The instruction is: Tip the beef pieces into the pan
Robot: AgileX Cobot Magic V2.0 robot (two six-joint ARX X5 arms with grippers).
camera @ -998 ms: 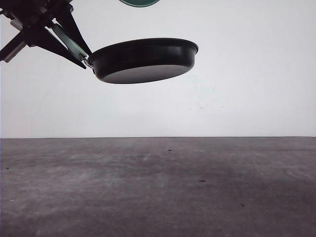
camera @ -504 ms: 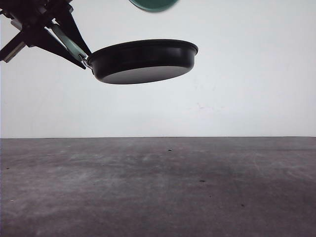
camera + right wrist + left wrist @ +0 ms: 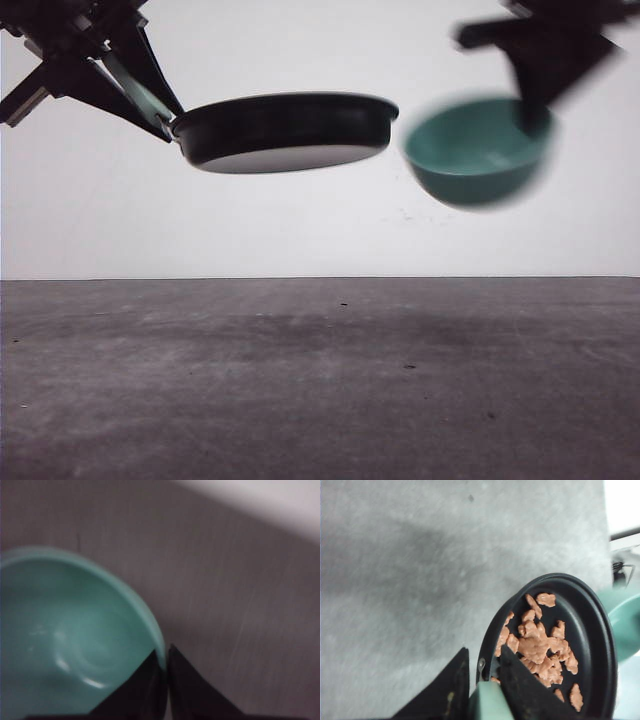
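The emptied bowl (image 3: 478, 148) has been swung right by the right claw (image 3: 165, 667), clamped on its rim; beef pieces (image 3: 540, 647) lie in the pan (image 3: 285, 130), gripped by the left claw (image 3: 482, 680).

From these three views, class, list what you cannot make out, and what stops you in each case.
- Beef: front view, hidden by the pan wall.
- Bowl: front view, motion blur smears its outline.
- Pan handle: left wrist view, cut off by the frame edge.
- Bowl's far side: right wrist view, cut off.
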